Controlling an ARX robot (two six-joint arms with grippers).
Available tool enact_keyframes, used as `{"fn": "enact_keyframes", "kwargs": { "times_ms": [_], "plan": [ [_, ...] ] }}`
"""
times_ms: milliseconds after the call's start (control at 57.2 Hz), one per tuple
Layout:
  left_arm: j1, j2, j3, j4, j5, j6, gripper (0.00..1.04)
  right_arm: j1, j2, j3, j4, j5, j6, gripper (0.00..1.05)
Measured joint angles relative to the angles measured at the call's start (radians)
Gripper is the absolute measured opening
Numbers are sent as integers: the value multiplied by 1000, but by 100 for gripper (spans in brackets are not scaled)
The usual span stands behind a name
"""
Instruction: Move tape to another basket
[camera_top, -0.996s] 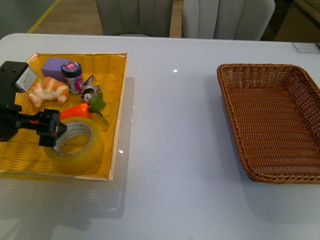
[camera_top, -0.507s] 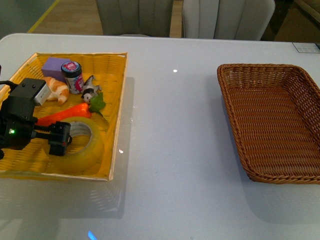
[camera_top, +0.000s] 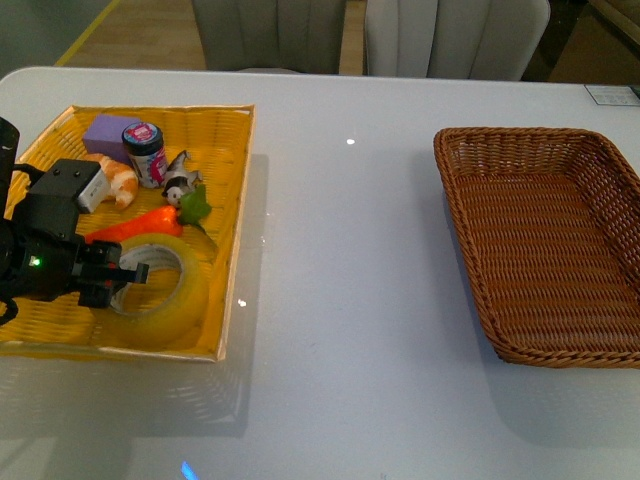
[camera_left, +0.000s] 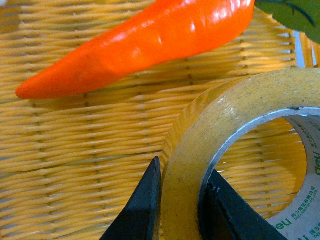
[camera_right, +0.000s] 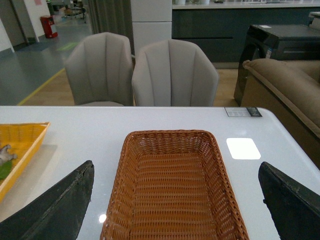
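The left gripper (camera_top: 118, 283), seen from the front, is down on the tape (camera_top: 180, 297) in the yellow tray (camera_top: 243, 160), well apart from the brown basket (camera_top: 462, 245). Its wrist view shows black fingers (camera_left: 142, 210) pinching the roll's wall, one outside, one inside; the tape (camera_left: 225, 125) is see-through yellow with a white printed core. The right wrist view shows the right gripper (camera_right: 175, 170) wide open, holding nothing.

the tape (camera_left: 200, 130) is translucent yellowish film, its edge face finely grainy, wound on a white printed card core. the carrot (camera_left: 150, 40) looks like smooth, glossy orange plastic. the tray (camera_top: 225, 150) is bright yellow woven strips with a slight sheen. the basket (camera_top: 545, 240) is brown wicker, ribbed and rough. the table (camera_top: 350, 350) is smooth, glossy white. the left end effector (camera_left: 182, 172) has matt black fingers.
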Motion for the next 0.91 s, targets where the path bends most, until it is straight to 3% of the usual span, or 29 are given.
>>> {"fn": "enact_keyframes", "kwargs": {
  "times_ms": [210,367,559,734,909],
  "plan": [
    [39,-171,-50,6,42,-19,16,0,0,0,0,0,0,96],
    [-5,-344,-77,-27,90,-56,16,0,0,0,0,0,0,96],
    [-206,-517,-72,-90,101,-121,16,0,0,0,0,0,0,96],
    [-399,-532,-9,-127,29,-163,16,0,0,0,0,0,0,96],
    [-489,-531,39,-147,2,-178,16,0,0,0,0,0,0,96]
  ]
}}
